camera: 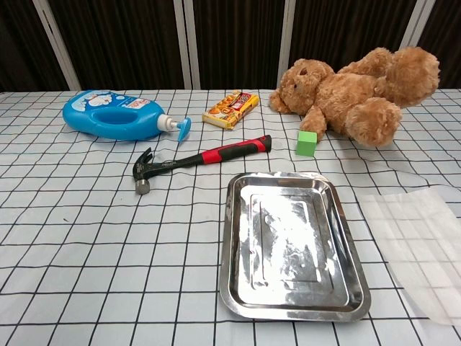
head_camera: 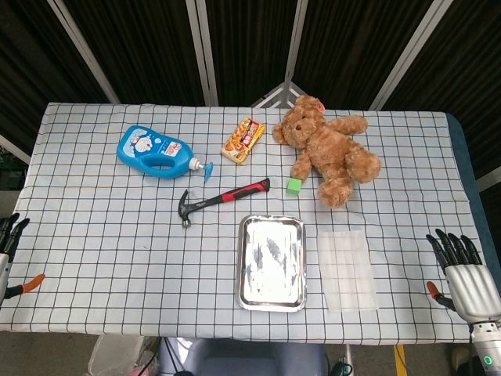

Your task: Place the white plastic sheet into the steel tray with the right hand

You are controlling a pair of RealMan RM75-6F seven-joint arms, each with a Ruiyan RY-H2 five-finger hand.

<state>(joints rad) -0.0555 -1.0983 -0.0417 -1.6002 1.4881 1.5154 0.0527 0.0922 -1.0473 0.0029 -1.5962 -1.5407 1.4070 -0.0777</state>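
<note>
The right hand hangs over the cloth near the right edge of the table, palm side down as far as one can see, its dark fingers spread apart and pointing toward the far side, nothing in them; it touches nothing and sits well above the cloth; an orange-tipped part shows just beside its wrist. The chest view does not catch it at all.

Nearest to it on the checked tablecloth lies the white plastic sheet, flat, translucent, the grid showing faintly through it; it rests just beside the steel tray, on the tray's right, a narrow strip of cloth between the two, so it is outside the tray. In the chest view the sheet runs off the right border and the tray stands bare inside, only reflections on its floor.

Beyond the tray, a hammer with a red and black handle lies slanted; a small green cube sits near the foot of a brown teddy bear sprawled on its back; a yellow snack packet and a blue detergent bottle lying on its side are further back.

Over at the far left edge the left hand shows only partly; its dark fingers are held apart, empty, off the table.
</note>
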